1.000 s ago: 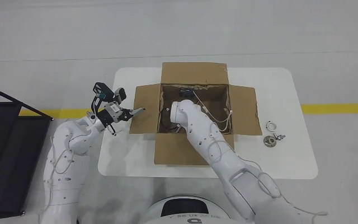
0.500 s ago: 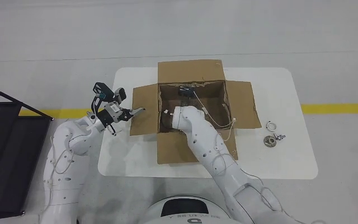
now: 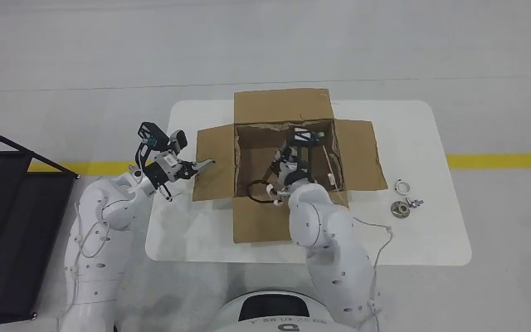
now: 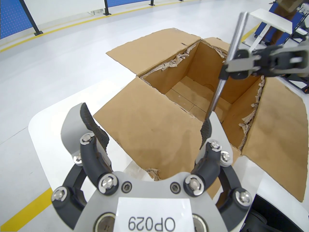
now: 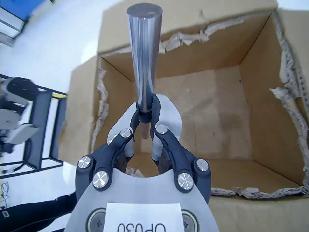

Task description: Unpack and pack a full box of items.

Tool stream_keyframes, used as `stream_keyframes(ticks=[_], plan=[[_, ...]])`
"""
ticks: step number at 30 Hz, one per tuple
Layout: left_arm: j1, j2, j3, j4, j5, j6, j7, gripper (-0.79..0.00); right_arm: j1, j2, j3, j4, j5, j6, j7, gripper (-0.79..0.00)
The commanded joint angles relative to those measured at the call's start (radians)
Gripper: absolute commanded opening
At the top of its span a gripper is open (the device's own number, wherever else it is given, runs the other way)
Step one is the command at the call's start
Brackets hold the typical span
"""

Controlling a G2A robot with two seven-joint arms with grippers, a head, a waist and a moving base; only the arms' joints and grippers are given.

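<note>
Compared with a second earlier, the right arm had drawn back out of the cardboard box (image 3: 284, 105), where it had been bent deep over the opening. The right gripper (image 5: 144, 112) now sat above the box's open mouth, its fingers closed narrowly around a metal rod (image 5: 144, 56). The rod stood near upright over the opening. The box itself had shifted slightly on the white table (image 3: 415, 236) during that second. The left gripper (image 4: 144, 115) had not moved: it hung just beside the box's left flap, apart from it, fingers spread wide and holding nothing. A small ring (image 3: 403, 186) and a round metal part (image 3: 401, 208) lay unmoved to the right of the box.
</note>
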State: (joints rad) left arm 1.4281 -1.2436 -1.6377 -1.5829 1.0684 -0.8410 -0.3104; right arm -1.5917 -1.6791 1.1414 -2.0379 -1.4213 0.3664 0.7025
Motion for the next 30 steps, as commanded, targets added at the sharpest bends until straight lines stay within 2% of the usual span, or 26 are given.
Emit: stream_keyframes(ticks=[1, 5, 9, 17, 20, 25, 30], plan=[[0.000, 0.000, 0.000, 0.000, 0.000, 0.000, 0.000, 0.000, -0.076, 0.009, 0.027, -0.095, 0.055, -0.051, -0.073, -0.785], [0.000, 0.000, 0.000, 0.000, 0.000, 0.000, 0.000, 0.000, -0.208, 0.023, 0.102, -0.233, 0.173, -0.146, -0.191, -0.785], [0.000, 0.000, 0.000, 0.000, 0.000, 0.000, 0.000, 0.000, -0.284, 0.035, 0.160, -0.283, 0.230, -0.203, -0.259, -0.785], [0.000, 0.000, 0.000, 0.000, 0.000, 0.000, 0.000, 0.000, -0.240, 0.044, 0.194, -0.254, 0.277, -0.191, -0.230, -0.785], [0.000, 0.000, 0.000, 0.000, 0.000, 0.000, 0.000, 0.000, -0.257, 0.048, 0.220, -0.284, 0.315, -0.195, -0.249, -0.785], [0.000, 0.000, 0.000, 0.000, 0.000, 0.000, 0.000, 0.000, -0.334, 0.057, 0.365, -0.312, 0.540, -0.280, -0.310, -0.785], [0.000, 0.000, 0.000, 0.000, 0.000, 0.000, 0.000, 0.000, -0.453, 0.071, 0.580, -0.312, 0.838, -0.454, -0.323, -0.785]])
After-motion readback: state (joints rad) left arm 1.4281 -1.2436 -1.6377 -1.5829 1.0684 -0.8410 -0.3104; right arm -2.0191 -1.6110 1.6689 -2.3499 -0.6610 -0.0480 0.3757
